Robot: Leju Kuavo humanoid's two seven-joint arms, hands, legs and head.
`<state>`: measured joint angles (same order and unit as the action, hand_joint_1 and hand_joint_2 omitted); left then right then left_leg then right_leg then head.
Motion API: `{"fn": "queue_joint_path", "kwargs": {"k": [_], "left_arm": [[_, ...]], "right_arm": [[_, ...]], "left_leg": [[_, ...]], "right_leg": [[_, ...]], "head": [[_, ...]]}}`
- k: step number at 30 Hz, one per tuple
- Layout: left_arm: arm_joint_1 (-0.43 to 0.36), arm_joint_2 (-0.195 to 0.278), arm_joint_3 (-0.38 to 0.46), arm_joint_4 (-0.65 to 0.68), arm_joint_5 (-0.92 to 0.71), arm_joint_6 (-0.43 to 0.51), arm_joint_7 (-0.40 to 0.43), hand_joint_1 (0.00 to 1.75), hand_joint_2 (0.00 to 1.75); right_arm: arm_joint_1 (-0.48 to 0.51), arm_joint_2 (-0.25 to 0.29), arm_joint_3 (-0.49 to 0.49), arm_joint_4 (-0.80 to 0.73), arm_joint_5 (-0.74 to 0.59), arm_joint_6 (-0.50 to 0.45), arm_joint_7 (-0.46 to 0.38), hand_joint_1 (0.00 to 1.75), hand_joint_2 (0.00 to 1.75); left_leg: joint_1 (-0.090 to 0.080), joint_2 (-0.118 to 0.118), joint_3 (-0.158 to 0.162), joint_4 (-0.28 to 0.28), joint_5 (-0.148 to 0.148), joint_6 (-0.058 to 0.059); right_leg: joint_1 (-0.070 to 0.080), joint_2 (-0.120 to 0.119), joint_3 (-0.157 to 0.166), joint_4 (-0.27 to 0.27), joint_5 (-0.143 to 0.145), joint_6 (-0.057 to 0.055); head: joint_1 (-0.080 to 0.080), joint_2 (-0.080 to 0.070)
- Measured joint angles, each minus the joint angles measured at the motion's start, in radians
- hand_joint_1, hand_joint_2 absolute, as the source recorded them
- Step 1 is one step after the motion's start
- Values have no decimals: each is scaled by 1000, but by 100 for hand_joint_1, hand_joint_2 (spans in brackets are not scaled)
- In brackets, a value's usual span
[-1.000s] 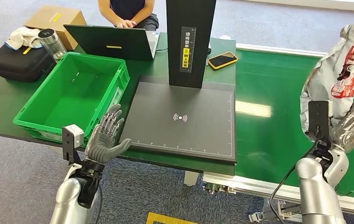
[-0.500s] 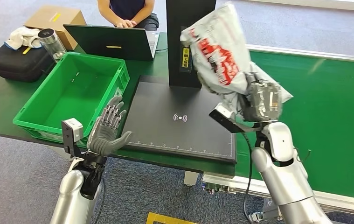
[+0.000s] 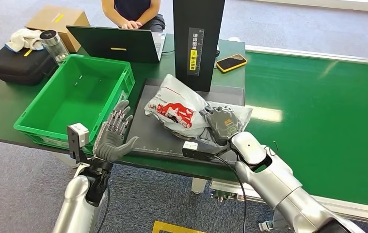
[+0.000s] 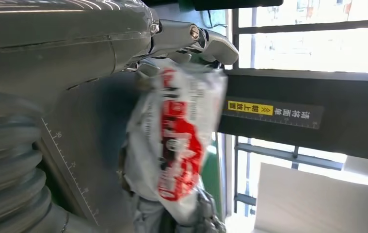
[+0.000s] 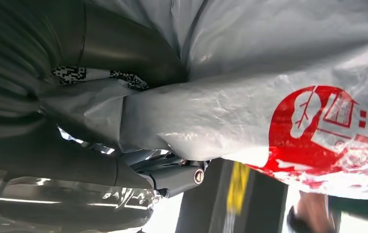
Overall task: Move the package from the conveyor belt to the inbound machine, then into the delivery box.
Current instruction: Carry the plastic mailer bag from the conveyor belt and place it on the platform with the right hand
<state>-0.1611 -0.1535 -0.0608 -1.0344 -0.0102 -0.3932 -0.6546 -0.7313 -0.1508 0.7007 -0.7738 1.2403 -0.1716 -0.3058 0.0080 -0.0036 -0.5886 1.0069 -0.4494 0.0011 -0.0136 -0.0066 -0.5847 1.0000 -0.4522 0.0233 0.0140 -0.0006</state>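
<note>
While a seated person (image 3: 132, 12) works at a laptop (image 3: 116, 43) behind the table, the green conveyor belt (image 3: 317, 111) runs along the robot's right, beside the inbound machine's black scanning plate (image 3: 152, 133) and upright column (image 3: 197, 41), with the green delivery box (image 3: 77, 97) to their left. On the plate lies the grey-and-red plastic mail bag (image 3: 177, 111), its long axis running roughly left to right in front of the column, toward the right edge. Gripping the bag's right end, the right hand (image 3: 224, 124) is closed on crumpled plastic, as the right wrist view confirms. The left hand (image 3: 112, 138) hovers open with fingers spread at the plate's near left edge, between bag and box, so it looks the nearer hand for the transfer leftward. Whether the bag's whole underside rests flat is unclear; the left wrist view is blurred, and the right hand's fingers are largely hidden by plastic.
</note>
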Motion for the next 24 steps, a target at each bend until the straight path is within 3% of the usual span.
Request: {"fn": "queue_joint_path", "kwargs": {"k": [4, 5, 8, 9, 16, 24], "left_arm": [[3, 4, -2, 6, 5, 11, -2, 0, 175], [5, 5, -3, 6, 6, 13, -2, 0, 175], [12, 7, -6, 6, 8, 14, 4, 0, 175], [14, 8, -8, 6, 8, 14, 7, 0, 175], [18, 10, -23, 5, 9, 8, 28, 0, 175], [17, 10, -24, 4, 10, 1, 44, 0, 175]], "right_arm": [[-49, 0, 52, 97, -19, 45, 37, 175, 175], [-60, 0, 60, 116, -25, 49, 43, 165, 175], [-80, 0, 76, 155, -43, 43, 53, 34, 175], [-82, 0, 79, 162, -49, 31, 54, 0, 175], [-63, -14, 70, 170, -153, -155, -13, 0, 175], [24, -37, -21, 47, -312, -269, -109, 0, 175]], "left_leg": [[0, 0, 0, 0, 0, 0], [0, 0, 0, 0, 0, 0], [0, 0, 0, 0, 0, 0], [0, 0, 0, 0, 0, 0], [0, 0, 0, 0, 0, 0], [0, 0, 0, 0, 0, 0]], "right_leg": [[0, 0, 0, 0, 0, 0], [0, 0, 0, 0, 0, 0], [0, 0, 0, 0, 0, 0], [0, 0, 0, 0, 0, 0], [0, 0, 0, 0, 0, 0], [0, 0, -1, 0, 0, 0]], "head": [[0, 0], [0, 0], [0, 0], [0, 0], [0, 0], [0, 0]]}}
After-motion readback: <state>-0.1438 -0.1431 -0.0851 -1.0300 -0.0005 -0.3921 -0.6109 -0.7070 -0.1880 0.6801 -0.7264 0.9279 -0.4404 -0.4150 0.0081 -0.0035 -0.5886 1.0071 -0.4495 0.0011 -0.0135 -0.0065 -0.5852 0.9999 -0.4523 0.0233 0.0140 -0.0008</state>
